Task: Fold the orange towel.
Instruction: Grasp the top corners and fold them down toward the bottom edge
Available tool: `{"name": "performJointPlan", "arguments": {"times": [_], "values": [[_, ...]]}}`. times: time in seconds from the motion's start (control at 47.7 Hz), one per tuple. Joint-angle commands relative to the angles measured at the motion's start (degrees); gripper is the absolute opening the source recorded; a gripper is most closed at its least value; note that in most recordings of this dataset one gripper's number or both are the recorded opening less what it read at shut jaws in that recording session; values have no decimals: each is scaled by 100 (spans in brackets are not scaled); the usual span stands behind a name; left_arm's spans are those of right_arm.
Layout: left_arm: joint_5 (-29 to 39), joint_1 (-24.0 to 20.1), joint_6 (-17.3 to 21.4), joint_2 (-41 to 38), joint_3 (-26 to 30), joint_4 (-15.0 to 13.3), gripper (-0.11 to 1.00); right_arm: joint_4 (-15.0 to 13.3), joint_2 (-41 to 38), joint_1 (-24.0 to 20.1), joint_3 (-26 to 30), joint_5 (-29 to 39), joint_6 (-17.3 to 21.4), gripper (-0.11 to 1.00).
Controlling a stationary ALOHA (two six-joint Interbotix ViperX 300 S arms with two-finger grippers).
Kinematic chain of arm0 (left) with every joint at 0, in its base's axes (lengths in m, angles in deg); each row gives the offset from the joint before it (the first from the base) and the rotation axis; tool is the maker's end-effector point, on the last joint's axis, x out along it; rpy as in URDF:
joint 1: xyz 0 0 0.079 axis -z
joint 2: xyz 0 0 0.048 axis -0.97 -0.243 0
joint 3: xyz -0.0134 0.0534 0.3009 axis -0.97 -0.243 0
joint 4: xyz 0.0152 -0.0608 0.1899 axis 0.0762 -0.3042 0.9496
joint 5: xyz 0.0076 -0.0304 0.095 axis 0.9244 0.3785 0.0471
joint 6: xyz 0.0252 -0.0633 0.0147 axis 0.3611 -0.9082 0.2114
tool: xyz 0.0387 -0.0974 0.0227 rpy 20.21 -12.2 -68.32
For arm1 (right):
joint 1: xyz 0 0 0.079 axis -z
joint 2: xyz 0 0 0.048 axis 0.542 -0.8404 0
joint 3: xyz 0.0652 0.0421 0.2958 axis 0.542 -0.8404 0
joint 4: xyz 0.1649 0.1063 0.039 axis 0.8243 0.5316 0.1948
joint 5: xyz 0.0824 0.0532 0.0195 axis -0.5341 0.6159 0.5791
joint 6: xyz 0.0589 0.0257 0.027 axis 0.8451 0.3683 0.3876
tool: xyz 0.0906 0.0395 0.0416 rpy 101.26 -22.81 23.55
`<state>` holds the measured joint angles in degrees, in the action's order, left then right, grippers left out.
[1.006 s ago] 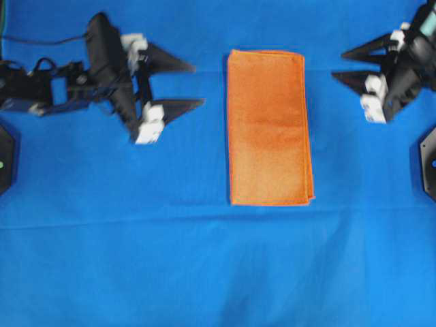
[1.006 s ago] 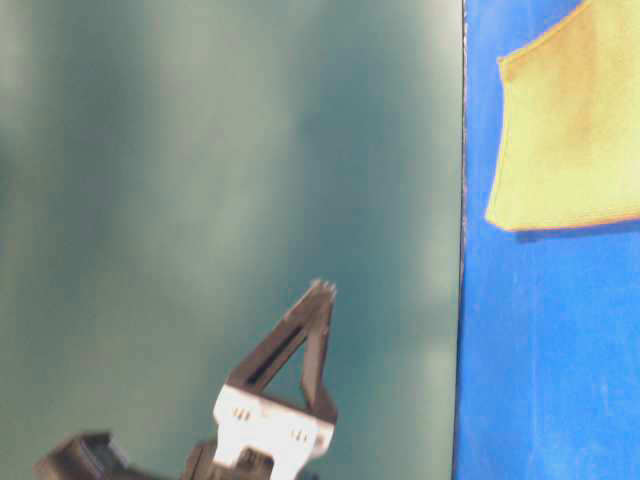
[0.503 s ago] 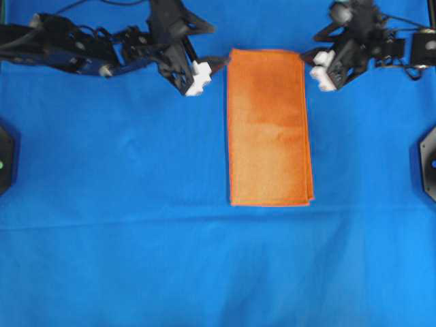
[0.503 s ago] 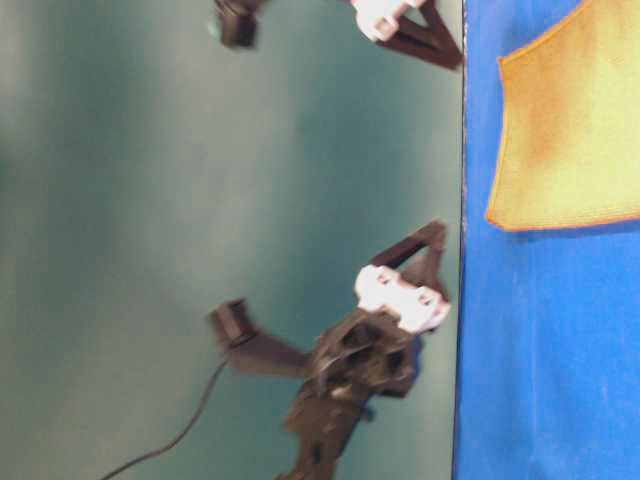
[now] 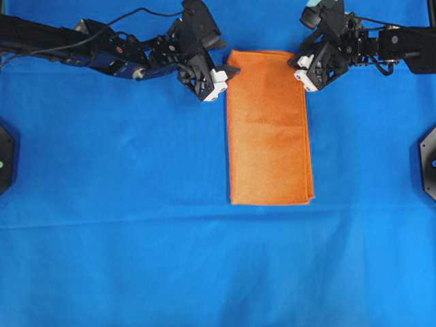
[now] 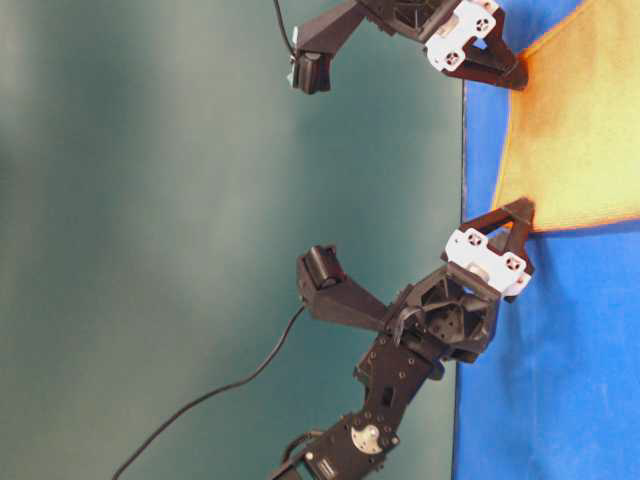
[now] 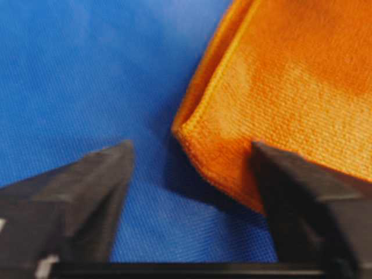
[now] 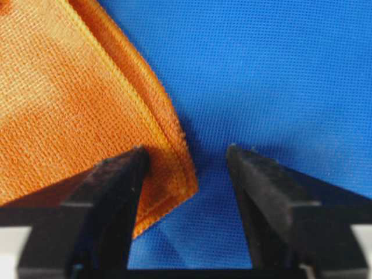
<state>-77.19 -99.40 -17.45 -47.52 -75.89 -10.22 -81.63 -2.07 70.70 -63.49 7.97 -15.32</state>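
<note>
Blue cloth (image 5: 136, 259), folded orange towel (image 5: 269, 136), end effectors straddling corners

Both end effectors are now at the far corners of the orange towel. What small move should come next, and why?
Probably closing both. The left end effector and right end effector stand open, each straddling a far corner of the orange towel, which lies flat on the blue cloth, not yet pinched.

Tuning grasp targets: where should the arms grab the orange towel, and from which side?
The two far corners of the orange towel, one per arm, each approached from its outer side. It lies flat, folded into a long strip; left gripper and right gripper already straddle those corners, jaws open.
</note>
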Motion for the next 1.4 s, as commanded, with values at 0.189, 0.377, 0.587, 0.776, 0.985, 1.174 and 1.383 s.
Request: {"name": "performJointPlan", "arguments": {"times": [0.189, 0.377, 0.587, 0.776, 0.985, 1.174, 1.383], "values": [[141, 35, 404, 105, 158, 18, 16, 18, 62, -105, 26, -62, 26, 9], [167, 70, 501, 97, 237, 18, 4, 18, 62, -105, 26, -62, 26, 3], [167, 70, 545, 176, 308, 9, 4, 26, 123, -105, 44, -44, 53, 3], [176, 53, 606, 422, 343, 18, 3, 26, 580, -105, -35, 18, 53, 3], [519, 141, 738, 809, 299, 18, 3, 26, 1222, -158, -255, 132, 53, 3], [606, 308, 747, 1002, 220, 18, 3, 26, 1749, -334, -492, 149, 79, 3], [677, 545, 721, 1072, 105, 18, 3, 53, 2065, -624, -703, 141, 105, 3]]}}
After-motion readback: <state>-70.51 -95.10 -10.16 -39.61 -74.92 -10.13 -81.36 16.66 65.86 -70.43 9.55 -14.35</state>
